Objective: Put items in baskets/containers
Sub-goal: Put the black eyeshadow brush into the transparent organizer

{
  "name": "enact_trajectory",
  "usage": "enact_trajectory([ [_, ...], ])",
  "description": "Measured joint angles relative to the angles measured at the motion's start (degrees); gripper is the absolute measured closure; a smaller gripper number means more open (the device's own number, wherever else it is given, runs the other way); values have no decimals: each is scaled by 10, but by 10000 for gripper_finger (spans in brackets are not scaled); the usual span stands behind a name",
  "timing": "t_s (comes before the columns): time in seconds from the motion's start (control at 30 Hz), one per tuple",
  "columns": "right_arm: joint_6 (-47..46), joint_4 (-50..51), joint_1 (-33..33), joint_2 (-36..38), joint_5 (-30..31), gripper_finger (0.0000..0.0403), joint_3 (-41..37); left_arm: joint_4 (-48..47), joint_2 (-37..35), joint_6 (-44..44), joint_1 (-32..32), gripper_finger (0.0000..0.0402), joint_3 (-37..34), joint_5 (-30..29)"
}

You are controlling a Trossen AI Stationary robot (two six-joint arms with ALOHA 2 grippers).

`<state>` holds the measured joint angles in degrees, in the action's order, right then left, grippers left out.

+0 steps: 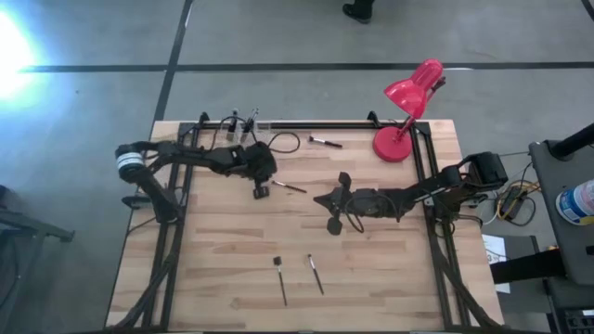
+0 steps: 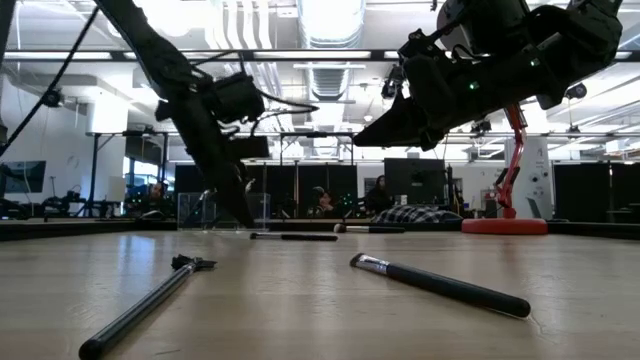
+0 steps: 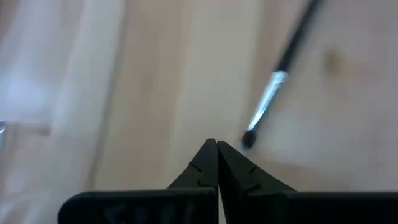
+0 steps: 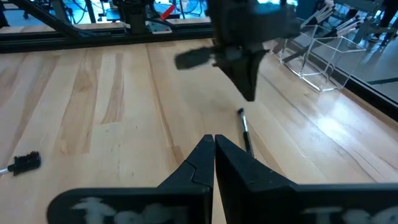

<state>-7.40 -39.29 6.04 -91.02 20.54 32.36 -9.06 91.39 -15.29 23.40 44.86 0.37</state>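
Several thin dark brushes lie flat on the wooden table: one (image 1: 290, 187) mid-table, one (image 1: 325, 142) near the far edge, two (image 1: 280, 278) (image 1: 316, 274) near the near edge. The clear containers (image 1: 243, 127) stand at the far edge with brushes upright in them. My left gripper (image 1: 262, 191) points down, shut, its tips just beside the mid-table brush's bristle end (image 3: 249, 139), apart from it in the right wrist view (image 4: 242, 127). My right gripper (image 1: 327, 199) hovers shut over the table's middle, right of that brush.
A red desk lamp (image 1: 408, 102) stands on its base (image 1: 393, 146) at the far right corner. A black cable (image 1: 283, 142) loops by the containers. In the low view, the two near brushes (image 2: 150, 305) (image 2: 440, 285) lie in the foreground. Bare wood shows between the arms and the near edge.
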Motion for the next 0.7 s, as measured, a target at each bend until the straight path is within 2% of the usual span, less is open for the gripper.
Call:
enact_trajectory([
  [0.37,3,0,3,0,0,394,0,19,-35,79,-66,398,-38,0],
  [0.7,4,-3,3,0,0,394,0,45,-20,74,-29,377,-31,-4],
])
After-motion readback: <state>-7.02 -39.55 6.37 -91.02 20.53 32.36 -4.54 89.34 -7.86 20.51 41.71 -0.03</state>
